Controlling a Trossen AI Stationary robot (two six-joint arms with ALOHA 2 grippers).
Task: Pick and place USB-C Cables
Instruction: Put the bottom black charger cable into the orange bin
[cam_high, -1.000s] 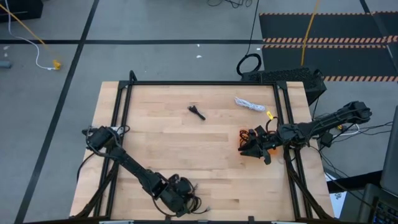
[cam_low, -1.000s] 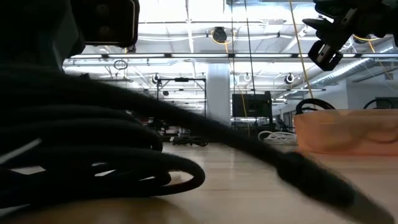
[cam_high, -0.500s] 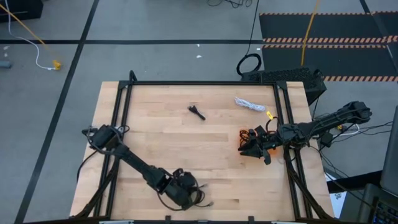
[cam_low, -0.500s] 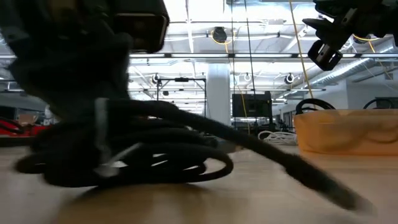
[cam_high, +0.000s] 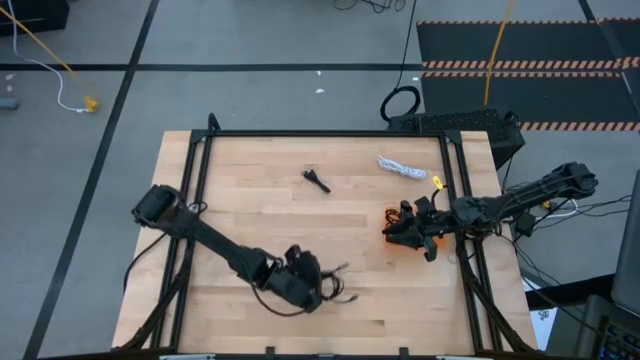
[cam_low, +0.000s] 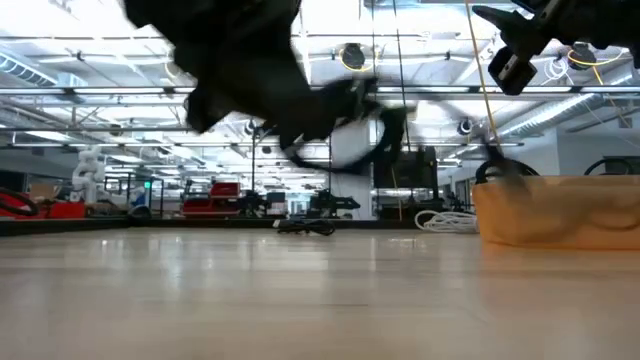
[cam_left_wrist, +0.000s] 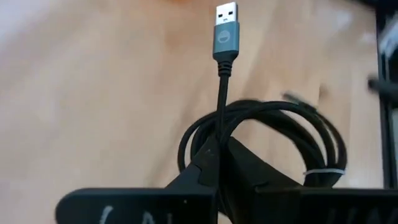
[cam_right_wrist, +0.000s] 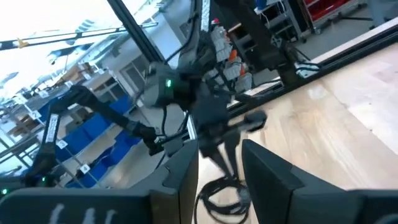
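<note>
My left gripper (cam_high: 312, 288) is shut on a black coiled USB cable (cam_high: 335, 292) above the near middle of the table; the low view shows the cable (cam_low: 352, 135) clear of the wood. Its grey plug (cam_left_wrist: 225, 28) sticks out past the fingertips. My right gripper (cam_high: 405, 230) is open and empty over the orange tray (cam_low: 555, 210) at the right side. A white cable (cam_high: 400, 167) and a small black cable (cam_high: 317, 180) lie on the table's far part. My left gripper pinches the black cable's strands (cam_left_wrist: 217, 140) between its two shut fingers, at the coil's edge where the plug end leaves it. The plug end points on past the fingertips. The coil (cam_left_wrist: 311, 143) hangs beside the fingers, lifted clear of the table.
The tray (cam_high: 389, 237) holds dark cables under my right gripper. A black frame (cam_high: 320, 133) runs along the table's edges. Beyond the far edge, a large black ring (cam_high: 400, 103), a dark flat unit (cam_high: 455, 124) and a yellow cord (cam_high: 497, 50) are there.
My left gripper has risen from the table's near edge and gone toward the far and right edges. The black coiled cable, which lay on the wood, now hangs lifted clear in the gripper.
</note>
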